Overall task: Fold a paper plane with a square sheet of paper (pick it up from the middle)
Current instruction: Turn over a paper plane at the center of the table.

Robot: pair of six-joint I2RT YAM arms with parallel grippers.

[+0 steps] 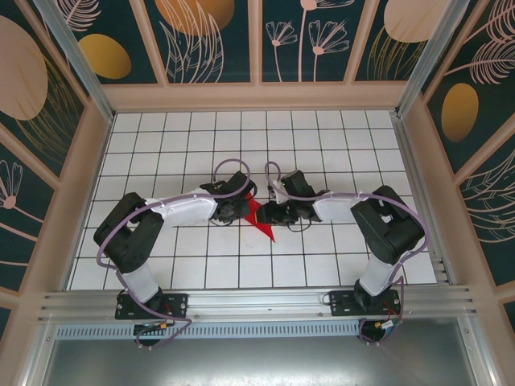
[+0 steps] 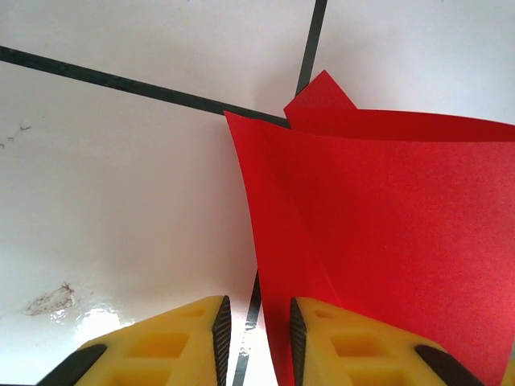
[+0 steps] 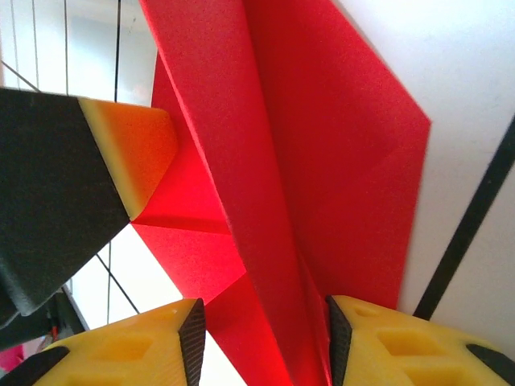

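Both jaws at folded red paper [image 3: 322,161] | right jaws astride its ridge

top cam is looking down from above the near edge, taking in the whole table [image 1: 161,265]. both wrist cams are hovering super close, and all three are sharing the red paper [image 1: 261,221].

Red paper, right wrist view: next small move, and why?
Probably close the right gripper on the red paper. Its raised fold runs down between the jaws, which stand apart, so nothing is pinched yet.
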